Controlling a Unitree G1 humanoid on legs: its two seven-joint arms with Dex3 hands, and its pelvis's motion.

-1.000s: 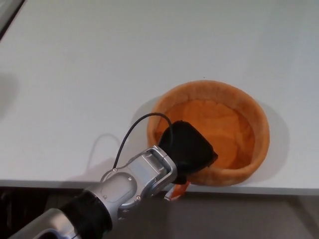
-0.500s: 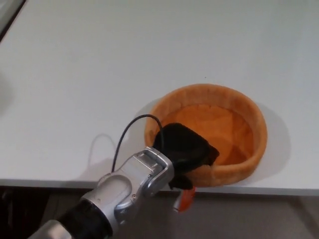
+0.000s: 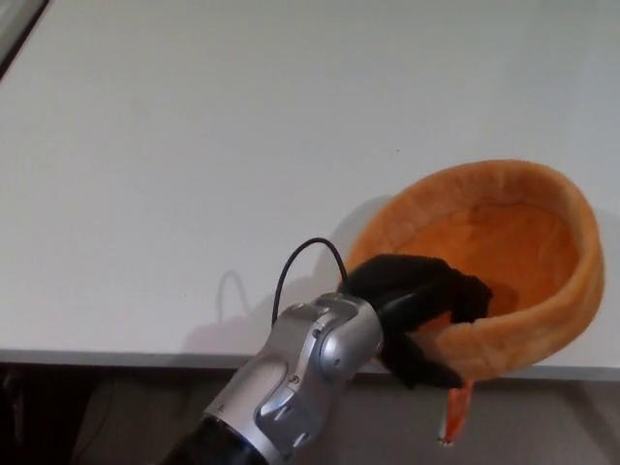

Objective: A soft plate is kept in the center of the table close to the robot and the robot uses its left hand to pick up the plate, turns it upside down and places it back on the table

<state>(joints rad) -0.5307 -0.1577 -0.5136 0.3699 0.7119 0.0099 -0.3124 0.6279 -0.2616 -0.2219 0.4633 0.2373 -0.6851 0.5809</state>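
Observation:
The soft orange plate (image 3: 504, 242) is a plush, bowl-shaped dish with a thick rim, seen at the right near the table's front edge. It is lifted and tilted, its open side still facing up and toward me. My left hand (image 3: 418, 308) is shut on the plate's near rim, with fingers inside the dish and the thumb under it. An orange tag (image 3: 455, 412) hangs down from the rim below the hand. My right hand does not show.
The white table (image 3: 194, 145) stretches to the left and back. Its front edge (image 3: 116, 356) runs across the bottom of the view, with dark floor below. A black cable (image 3: 300, 266) loops over my left wrist.
My left hand has lifted the plate off the table and carried it to the right, tilting it. The hand's grip on the near rim has stayed.

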